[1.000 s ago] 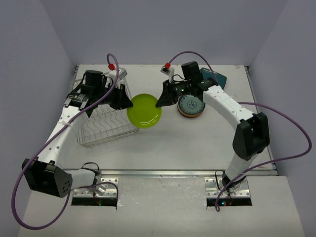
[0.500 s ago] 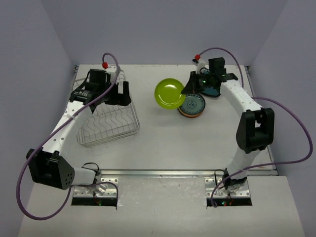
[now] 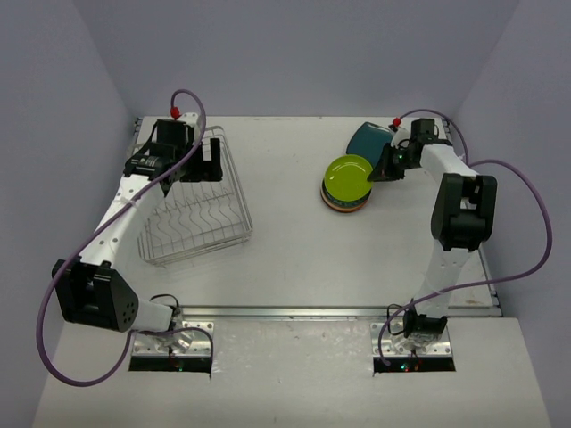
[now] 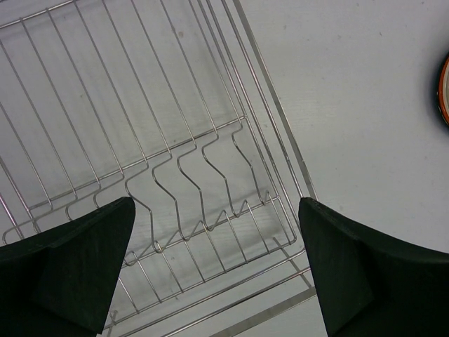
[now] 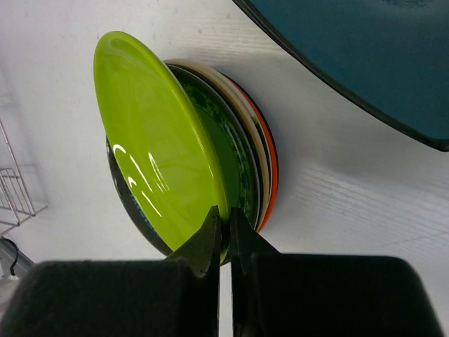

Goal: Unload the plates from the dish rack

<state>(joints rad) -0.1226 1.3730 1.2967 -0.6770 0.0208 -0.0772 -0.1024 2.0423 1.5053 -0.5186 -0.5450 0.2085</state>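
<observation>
Beneath the wide-open left gripper (image 4: 217, 210) sits the silver, wavy-wired dish rack (image 3: 192, 223); the right gripper (image 5: 224, 223) pinches the rim of a lime-green plate (image 5: 151, 140).

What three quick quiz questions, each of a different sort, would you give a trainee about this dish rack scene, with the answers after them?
1. True or false: the dish rack holds no plates.
2. What is the right gripper shut on? A: the rim of the lime green plate. B: a mug. C: nothing.
3. Fill in: the left gripper, over the rack, is wide ___ and holds nothing.

Key: 1 true; 2 A; 3 open.
</observation>
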